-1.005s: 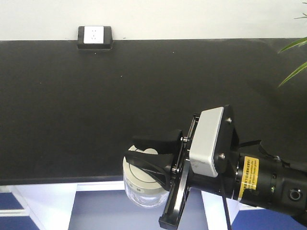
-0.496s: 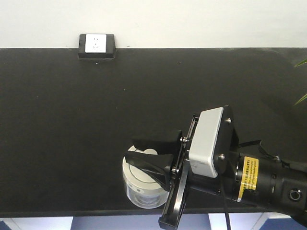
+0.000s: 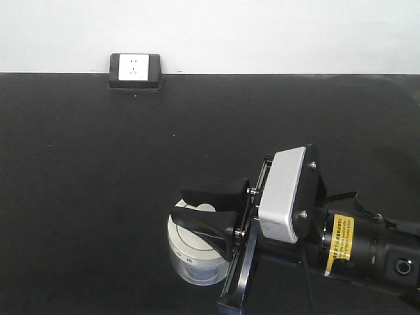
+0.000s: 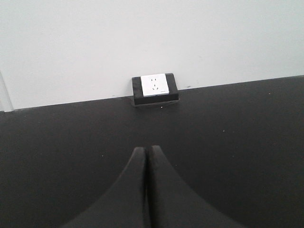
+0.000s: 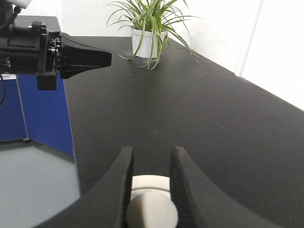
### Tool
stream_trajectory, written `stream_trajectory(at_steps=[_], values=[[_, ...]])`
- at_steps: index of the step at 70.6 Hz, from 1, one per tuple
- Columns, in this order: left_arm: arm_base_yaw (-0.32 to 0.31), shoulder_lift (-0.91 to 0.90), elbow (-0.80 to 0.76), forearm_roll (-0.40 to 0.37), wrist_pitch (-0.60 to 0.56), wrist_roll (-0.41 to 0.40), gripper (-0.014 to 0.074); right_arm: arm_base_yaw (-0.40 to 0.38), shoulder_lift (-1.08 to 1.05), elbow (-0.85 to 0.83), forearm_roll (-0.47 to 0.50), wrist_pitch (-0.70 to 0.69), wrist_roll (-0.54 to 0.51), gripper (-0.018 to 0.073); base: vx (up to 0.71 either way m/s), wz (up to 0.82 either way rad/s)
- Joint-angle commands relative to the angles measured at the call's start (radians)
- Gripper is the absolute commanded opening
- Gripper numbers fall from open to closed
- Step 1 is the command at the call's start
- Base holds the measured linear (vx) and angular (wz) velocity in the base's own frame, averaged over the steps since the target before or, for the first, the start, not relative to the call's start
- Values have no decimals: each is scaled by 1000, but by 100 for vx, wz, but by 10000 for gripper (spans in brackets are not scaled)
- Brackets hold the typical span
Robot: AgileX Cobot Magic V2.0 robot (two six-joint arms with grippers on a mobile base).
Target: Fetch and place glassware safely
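Two arms up, one loaded. Front view: right gripper (image 3: 197,210) grips the knob of the glassware (image 3: 191,259), which hangs upright straight below the jaws, over the near part of the counter (image 3: 98,197); whether it's touching down, I can't tell. Left wrist view: left gripper (image 4: 147,190) pinched closed on nothing, facing the far socket (image 4: 155,85). Right wrist view: cream lid between the jaws.

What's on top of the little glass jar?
A cream lid with a knob sits on the jar. The right end effector grips the knob, hiding part of the lid.
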Motion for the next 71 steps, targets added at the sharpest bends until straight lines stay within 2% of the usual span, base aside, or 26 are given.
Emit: stream_trajectory(at_steps=[1, 71], values=[[-5, 1, -27, -3, -71, -8, -7, 0, -27, -30, 43, -69, -5, -3, 7, 3], [-5, 7, -27, -3, -71, -8, -7, 0, -23, -30, 41, -68, -5, -3, 2, 1]])
